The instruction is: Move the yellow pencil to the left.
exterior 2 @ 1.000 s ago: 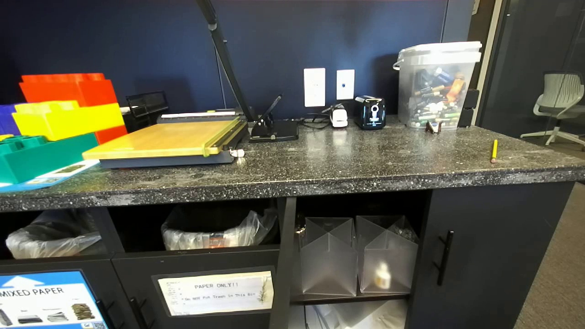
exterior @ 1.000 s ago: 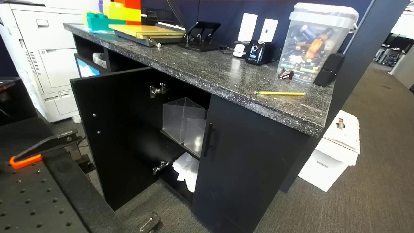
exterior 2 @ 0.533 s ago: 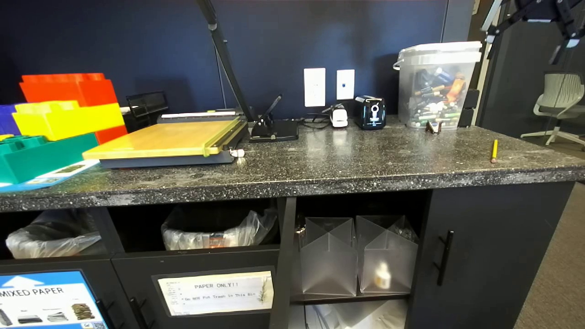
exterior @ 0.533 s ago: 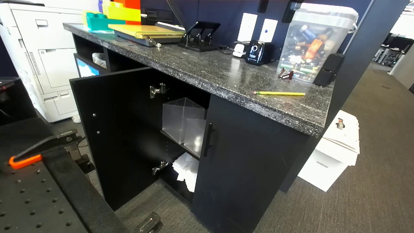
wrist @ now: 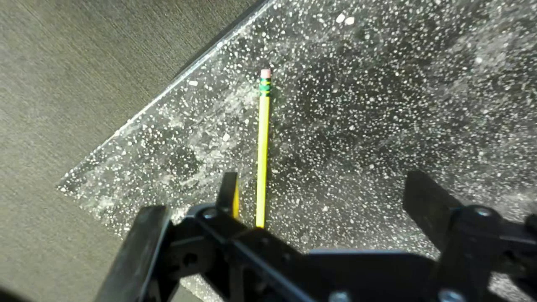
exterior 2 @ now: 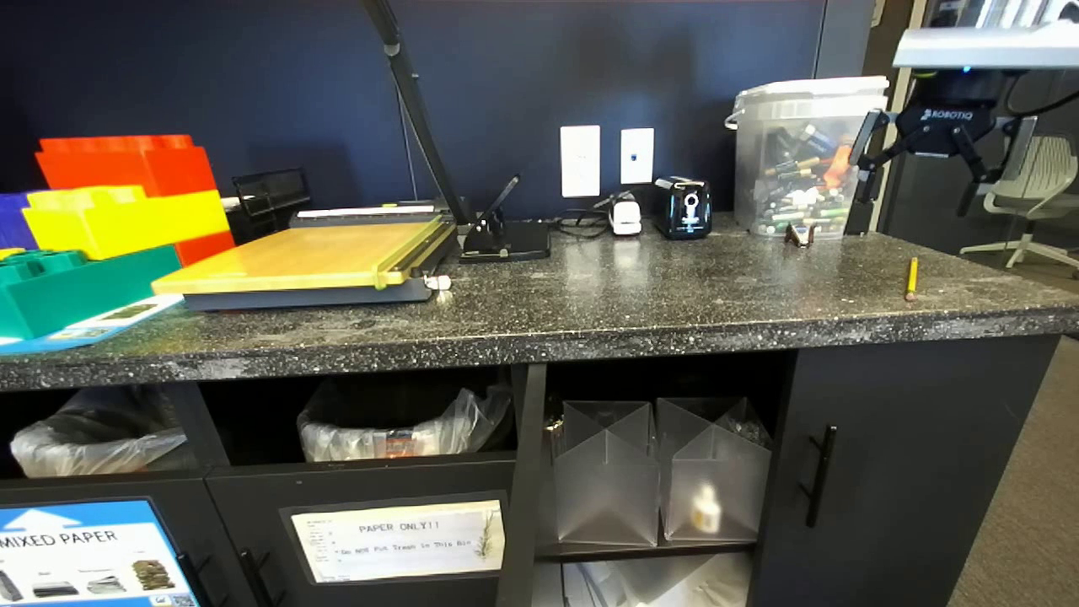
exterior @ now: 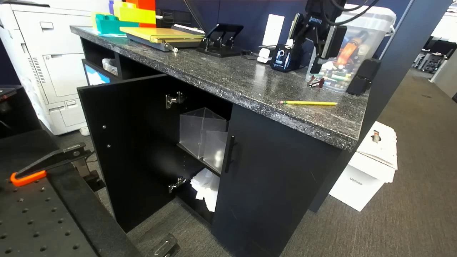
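The yellow pencil [exterior: 309,103] lies flat on the dark speckled countertop near its front right corner. It also shows in an exterior view [exterior 2: 911,278] with its pink eraser end toward the front edge. In the wrist view the pencil [wrist: 262,155] runs upright in the picture, eraser at the top; its lower end is hidden behind the left finger's linkage. My gripper [exterior 2: 917,194] is open and empty, pointing down above the counter and apart from the pencil. In the wrist view the open jaws [wrist: 321,184] have the pencil close to the left finger, in the gap between them.
A clear bucket of markers [exterior 2: 801,169] stands by the wall near the gripper, with a small staple remover [exterior 2: 799,235] in front. A black sharpener [exterior 2: 684,207], a white device [exterior 2: 625,215] and a paper trimmer [exterior 2: 312,257] stand farther left. The counter's edge [wrist: 168,88] runs near the pencil.
The arm and gripper have come down into both exterior views from above, the gripper now hanging in front of the bucket. The pencil has not moved.
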Robot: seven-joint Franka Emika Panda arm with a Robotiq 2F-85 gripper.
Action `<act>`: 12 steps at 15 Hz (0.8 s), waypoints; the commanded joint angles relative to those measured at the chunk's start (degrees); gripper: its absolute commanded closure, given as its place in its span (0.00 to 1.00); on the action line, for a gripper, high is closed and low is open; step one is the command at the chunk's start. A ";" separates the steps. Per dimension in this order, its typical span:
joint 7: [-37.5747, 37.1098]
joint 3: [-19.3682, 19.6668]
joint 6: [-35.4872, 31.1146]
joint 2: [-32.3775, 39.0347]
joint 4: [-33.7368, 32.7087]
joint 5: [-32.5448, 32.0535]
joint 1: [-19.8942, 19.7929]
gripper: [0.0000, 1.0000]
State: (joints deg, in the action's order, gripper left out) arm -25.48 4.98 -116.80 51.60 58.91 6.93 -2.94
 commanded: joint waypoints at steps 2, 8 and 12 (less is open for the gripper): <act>-3.20 0.70 7.01 11.29 -16.28 -0.14 -1.17 0.00; -6.16 0.70 11.69 20.57 -28.32 -0.76 -2.11 0.00; -7.39 1.30 12.40 23.41 -30.74 -1.29 -1.95 0.00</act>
State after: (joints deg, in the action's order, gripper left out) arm -31.09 5.58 -106.83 71.36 34.09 6.30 -4.80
